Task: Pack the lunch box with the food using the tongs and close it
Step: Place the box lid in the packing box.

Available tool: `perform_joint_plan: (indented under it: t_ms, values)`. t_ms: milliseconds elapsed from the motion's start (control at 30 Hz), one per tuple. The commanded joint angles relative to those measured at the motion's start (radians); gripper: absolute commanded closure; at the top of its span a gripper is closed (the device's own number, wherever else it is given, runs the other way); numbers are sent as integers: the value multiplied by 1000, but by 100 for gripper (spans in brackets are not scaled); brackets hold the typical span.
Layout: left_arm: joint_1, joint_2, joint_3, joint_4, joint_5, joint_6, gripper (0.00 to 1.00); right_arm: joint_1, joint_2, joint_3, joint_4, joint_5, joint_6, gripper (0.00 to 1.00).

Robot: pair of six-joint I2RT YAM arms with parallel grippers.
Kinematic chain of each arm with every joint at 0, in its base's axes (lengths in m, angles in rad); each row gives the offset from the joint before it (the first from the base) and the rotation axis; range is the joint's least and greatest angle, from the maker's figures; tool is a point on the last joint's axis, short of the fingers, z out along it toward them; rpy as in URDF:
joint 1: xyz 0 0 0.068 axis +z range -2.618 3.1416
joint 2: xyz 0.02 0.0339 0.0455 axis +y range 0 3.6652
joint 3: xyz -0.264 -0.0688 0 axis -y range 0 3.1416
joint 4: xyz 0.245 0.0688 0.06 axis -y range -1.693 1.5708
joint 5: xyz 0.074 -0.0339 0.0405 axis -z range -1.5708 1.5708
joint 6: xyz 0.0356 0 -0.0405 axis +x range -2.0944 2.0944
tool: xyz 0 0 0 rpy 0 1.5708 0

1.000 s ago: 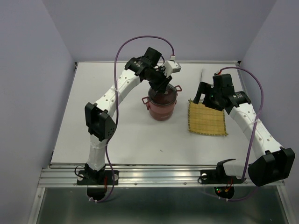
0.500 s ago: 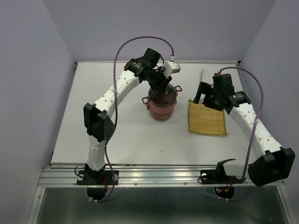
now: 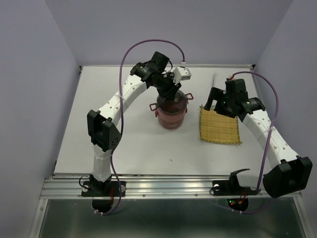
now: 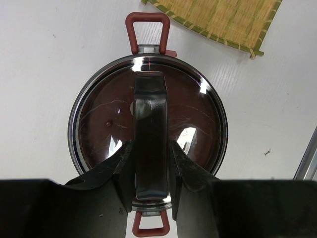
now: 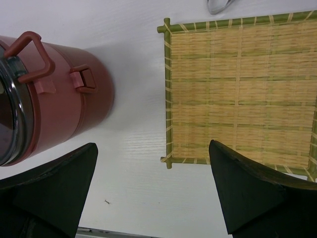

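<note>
lunch box (image 3: 171, 110): stacked, lidded, on the surface (image 3: 124, 144) beside the mat (image 3: 219, 125) | left pincer (image 4: 151, 151): clamped on the lid handle (image 4: 149, 109) | right pincer (image 5: 152, 148): spread wide, empty | handling: you likely have rigid, glossy, slippery metal; grip that handle centrally

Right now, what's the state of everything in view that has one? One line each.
lunch box: upright, stacked, lid on
lid: seated on top; cannot tell if latched
left jaws: closed on the lid's handle
right jaws: open, holding nothing
mat: flat, bare
tongs: lying on the table beyond the mat, not held
</note>
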Motion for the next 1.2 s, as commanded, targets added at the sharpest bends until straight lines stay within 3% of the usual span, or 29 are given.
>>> perform_joint_plan:
  t_ms: [0, 333, 433, 500, 667, 700, 733, 933, 1000, 1167]
  values:
    - [6, -34, 14, -114, -30, 46, 100, -5, -14, 11, 40, -39, -11, 0]
    - [5, -12, 13, -112, -25, 50, 99, -5, 45, 31, 222, -280, 84, 4]
    - [5, -7, 24, -94, -48, 31, 70, -5, 108, 54, 299, -322, 130, 11]
    - [6, -5, 36, -82, -56, 27, 56, -5, 170, 71, 335, -339, 146, 25]
    - [5, 2, 76, -62, -67, 11, 42, -5, 271, 134, 346, -349, 132, 40]
    - [5, 2, 88, -59, -65, 8, 36, -5, 277, 146, 348, -351, 127, 43]
    - [3, 4, 91, -53, -56, -1, 22, -5, 280, 151, 348, -352, 120, 45]
    - [3, 11, 132, -43, -48, -12, 17, -5, 306, 182, 345, -349, 103, 45]
    - [3, 2, 154, -40, -44, -16, 11, -5, 316, 195, 346, -361, 103, 45]
    - [3, -63, 142, 1, -44, -42, 9, -5, 326, 205, 348, -369, 104, 45]
